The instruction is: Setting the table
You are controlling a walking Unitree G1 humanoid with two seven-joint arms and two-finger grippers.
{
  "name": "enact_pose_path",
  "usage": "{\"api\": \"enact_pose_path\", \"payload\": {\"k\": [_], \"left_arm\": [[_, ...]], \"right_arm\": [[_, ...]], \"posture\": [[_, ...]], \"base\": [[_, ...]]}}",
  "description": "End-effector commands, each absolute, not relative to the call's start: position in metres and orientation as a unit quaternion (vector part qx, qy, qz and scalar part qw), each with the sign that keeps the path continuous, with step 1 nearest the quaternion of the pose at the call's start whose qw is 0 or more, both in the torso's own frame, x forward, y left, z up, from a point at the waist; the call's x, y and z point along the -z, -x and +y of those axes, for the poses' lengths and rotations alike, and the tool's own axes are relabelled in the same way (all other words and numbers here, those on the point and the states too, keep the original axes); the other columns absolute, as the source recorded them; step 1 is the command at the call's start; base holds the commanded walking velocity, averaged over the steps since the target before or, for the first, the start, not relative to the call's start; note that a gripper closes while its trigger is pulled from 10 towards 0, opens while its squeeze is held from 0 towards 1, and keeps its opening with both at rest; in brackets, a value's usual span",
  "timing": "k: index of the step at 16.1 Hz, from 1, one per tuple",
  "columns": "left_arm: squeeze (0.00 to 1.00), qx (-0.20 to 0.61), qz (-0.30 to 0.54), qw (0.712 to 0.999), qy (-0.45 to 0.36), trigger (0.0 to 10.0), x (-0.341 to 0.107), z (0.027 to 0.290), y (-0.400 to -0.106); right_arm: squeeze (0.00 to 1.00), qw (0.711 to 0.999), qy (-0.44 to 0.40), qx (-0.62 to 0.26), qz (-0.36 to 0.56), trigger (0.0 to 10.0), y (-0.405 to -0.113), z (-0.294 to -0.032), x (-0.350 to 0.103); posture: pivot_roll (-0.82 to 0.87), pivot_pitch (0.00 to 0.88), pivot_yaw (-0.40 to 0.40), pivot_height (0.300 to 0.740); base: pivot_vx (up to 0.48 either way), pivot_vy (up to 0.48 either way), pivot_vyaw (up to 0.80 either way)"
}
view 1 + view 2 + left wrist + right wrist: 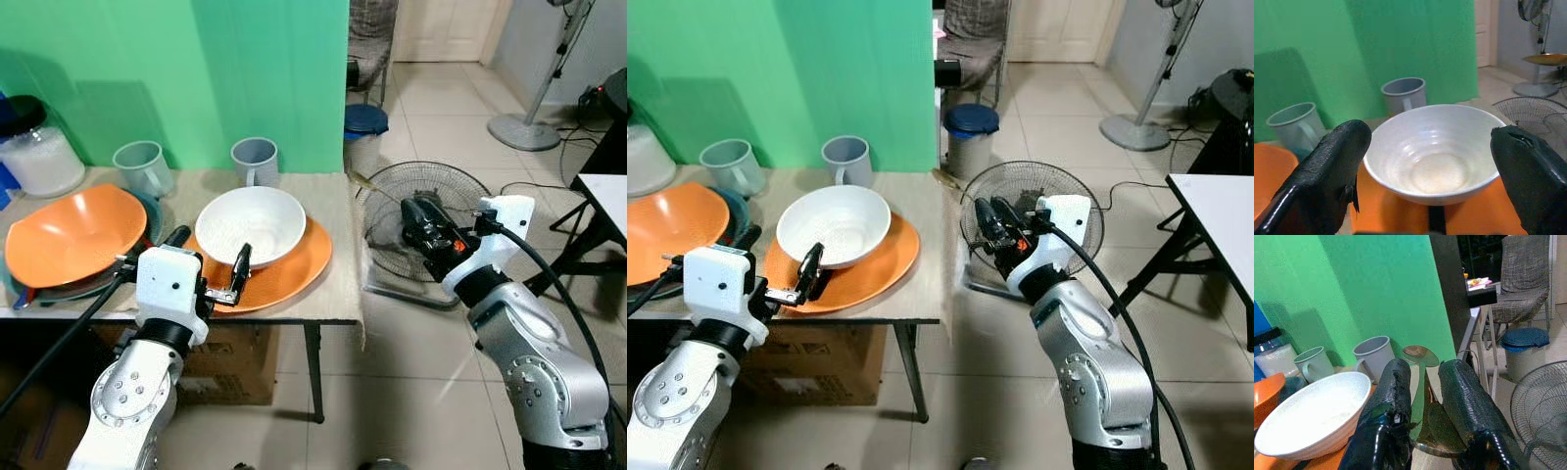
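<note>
A white bowl (250,223) sits on an orange plate (299,266) at the front of the cloth-covered table (328,201). My left gripper (208,250) is open at the table's front edge, level with the bowl's near rim, one finger on each side and nothing held. In the left wrist view the bowl (1435,152) lies just beyond the black fingers (1327,171). My right gripper (411,213) hovers off the table's right end, over the floor, shut on a metal spoon (1420,355) whose bowl points toward the table.
Two grey mugs (255,160) (142,166) stand at the back against the green wall. An orange dish (73,233) on a dark plate lies at the left, behind it a jar (34,147). A floor fan (392,245) lies right of the table; a cardboard box (235,367) sits underneath.
</note>
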State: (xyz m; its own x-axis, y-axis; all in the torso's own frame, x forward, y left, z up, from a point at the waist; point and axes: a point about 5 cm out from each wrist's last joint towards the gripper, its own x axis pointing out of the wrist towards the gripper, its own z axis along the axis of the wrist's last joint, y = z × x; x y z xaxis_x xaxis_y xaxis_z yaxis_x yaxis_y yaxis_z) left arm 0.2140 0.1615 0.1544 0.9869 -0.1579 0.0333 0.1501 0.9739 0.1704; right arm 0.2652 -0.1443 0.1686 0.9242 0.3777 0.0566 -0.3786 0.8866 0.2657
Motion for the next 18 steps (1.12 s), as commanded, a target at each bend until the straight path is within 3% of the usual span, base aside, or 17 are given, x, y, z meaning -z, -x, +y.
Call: {"api": "enact_pose_path", "payload": {"k": [1, 10, 13, 16, 18], "left_arm": [[0.0, 0.069, -0.032, 0.993, -0.092, 10.0, -0.1587, 0.1634, -0.2155], [0.0, 0.076, -0.039, 0.991, -0.099, 10.0, -0.1603, 0.161, -0.2188], [0.0, 0.079, -0.033, 0.992, -0.093, 10.0, -0.1575, 0.1604, -0.2187], [0.0, 0.083, -0.022, 0.991, -0.105, 10.0, -0.1537, 0.1601, -0.2177], [0.0, 0.08, -0.022, 0.991, -0.101, 10.0, -0.1533, 0.1608, -0.2174]], "right_arm": [[0.0, 0.972, -0.134, -0.193, -0.012, 10.0, -0.2634, -0.1435, -0.1728], [0.0, 0.975, -0.13, -0.177, -0.015, 10.0, -0.2587, -0.1423, -0.1727], [0.0, 0.976, -0.127, -0.177, -0.014, 10.0, -0.2569, -0.1416, -0.1724], [0.0, 0.979, -0.122, -0.164, -0.015, 10.0, -0.2558, -0.1425, -0.1726], [0.0, 0.981, -0.118, -0.152, -0.016, 10.0, -0.2564, -0.1435, -0.1725]], "posture": [[-0.07, 0.0, 0.048, 0.74], [-0.09, 0.0, 0.052, 0.74], [-0.09, 0.0, 0.05, 0.74], [-0.09, 0.0, 0.047, 0.74], [-0.09, 0.0, 0.046, 0.74]], "base": [[0.0, -0.352, -0.8], [0.0, -0.377, -0.18], [0.0, 0.0, -0.8], [0.0, 0.0, 0.0], [0.0, 0.0, -0.8]]}}
